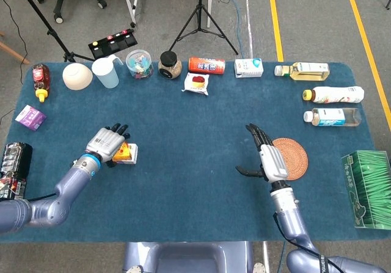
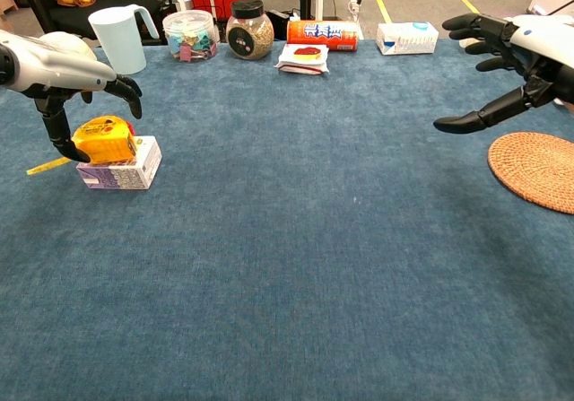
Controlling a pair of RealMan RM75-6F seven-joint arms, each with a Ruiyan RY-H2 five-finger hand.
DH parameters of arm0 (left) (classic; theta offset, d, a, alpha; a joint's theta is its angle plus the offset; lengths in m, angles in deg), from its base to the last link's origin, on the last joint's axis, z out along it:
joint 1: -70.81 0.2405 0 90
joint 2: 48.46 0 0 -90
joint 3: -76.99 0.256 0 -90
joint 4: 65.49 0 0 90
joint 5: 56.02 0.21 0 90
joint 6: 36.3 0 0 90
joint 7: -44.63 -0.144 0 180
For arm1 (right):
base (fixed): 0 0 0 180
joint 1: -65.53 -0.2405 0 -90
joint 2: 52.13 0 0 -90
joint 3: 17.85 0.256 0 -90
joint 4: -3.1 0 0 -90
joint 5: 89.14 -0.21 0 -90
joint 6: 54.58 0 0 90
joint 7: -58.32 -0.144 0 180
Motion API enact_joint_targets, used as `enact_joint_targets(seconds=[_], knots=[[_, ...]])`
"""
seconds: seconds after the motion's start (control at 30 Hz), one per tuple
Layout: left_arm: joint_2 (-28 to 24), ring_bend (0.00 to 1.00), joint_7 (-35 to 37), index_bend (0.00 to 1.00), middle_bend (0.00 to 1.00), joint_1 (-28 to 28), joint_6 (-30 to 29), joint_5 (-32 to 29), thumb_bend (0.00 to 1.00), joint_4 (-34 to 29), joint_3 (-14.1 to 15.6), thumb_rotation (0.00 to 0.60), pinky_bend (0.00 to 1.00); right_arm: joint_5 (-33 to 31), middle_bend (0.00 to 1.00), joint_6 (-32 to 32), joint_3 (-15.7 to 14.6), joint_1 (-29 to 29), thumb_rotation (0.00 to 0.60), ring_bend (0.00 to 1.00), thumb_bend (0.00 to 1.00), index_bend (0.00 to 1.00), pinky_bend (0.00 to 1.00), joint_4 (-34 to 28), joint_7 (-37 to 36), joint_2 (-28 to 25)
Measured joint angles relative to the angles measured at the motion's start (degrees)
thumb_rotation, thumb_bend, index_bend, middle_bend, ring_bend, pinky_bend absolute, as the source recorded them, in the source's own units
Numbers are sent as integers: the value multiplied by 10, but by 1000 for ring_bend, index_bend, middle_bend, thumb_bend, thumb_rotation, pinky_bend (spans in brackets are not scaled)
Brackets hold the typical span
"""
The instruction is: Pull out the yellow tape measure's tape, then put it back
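Nearest the robot, the blue cloth-covered bench [image 2: 296,266] lies bare across its front half. On the right side, the right hand [image 2: 525,65] [image 1: 267,160] hangs above the cloth with its fingers spread and nothing in it, just beside the round woven rattan coaster [image 2: 538,169] [image 1: 292,157]. On the left side, the yellow tape measure [image 2: 105,141] [image 1: 123,153] sits on top of a small white and purple cardboard box [image 2: 121,169] [image 1: 131,157], with a short length of yellow tape [image 2: 45,164] sticking out to the left. The left hand [image 2: 67,74] [image 1: 105,143] arches over the tape measure, fingers spread; its thumb reaches down beside the yellow case, though whether it touches is unclear. Along the far edge stand a pale blue plastic jug [image 2: 118,37], a clear tub of coloured clips [image 2: 189,33], a glass jar with a black lid [image 2: 249,30] and an orange snack tube lying on its side [image 2: 322,33].
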Motion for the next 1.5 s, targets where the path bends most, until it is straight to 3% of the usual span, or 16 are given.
enact_joint_targets(seconds=[0.27, 0.63, 0.8, 0.97, 1.07, 1.23, 1.5], knots=[[-5, 0, 6, 20, 0, 1, -7, 6, 185, -6, -1, 600, 149, 1, 55, -3, 0, 0, 600, 31, 202, 0, 74, 0, 1, 0], [-57, 0, 111, 21, 0, 65, -53, 113, 179, -46, -29, 600, 166, 8, 80, -7, 1, 0, 600, 46, 203, 37, 85, 3, 13, -19], [-88, 12, 185, 170, 22, 137, -131, 212, 179, -65, -38, 600, 240, 18, 137, -14, -1, 2, 600, 104, 206, 150, 130, 23, 19, -30], [-105, 150, 245, 373, 185, 218, -233, 296, 183, -68, -40, 600, 336, 40, 217, -41, -6, 12, 600, 194, 237, 257, 227, 54, 19, -34], [-105, 211, 277, 447, 258, 268, -298, 331, 198, -61, -40, 600, 373, 54, 264, -61, -12, 21, 600, 256, 262, 310, 270, 73, 22, -36], [-87, 243, 327, 485, 300, 359, -400, 376, 204, -26, -38, 600, 388, 71, 317, -92, -29, 46, 600, 321, 290, 384, 331, 86, 34, -48], [-59, 309, 364, 543, 379, 456, -463, 431, 208, 38, -13, 600, 431, 82, 394, -137, -59, 92, 600, 399, 321, 471, 374, 87, 59, -72]])
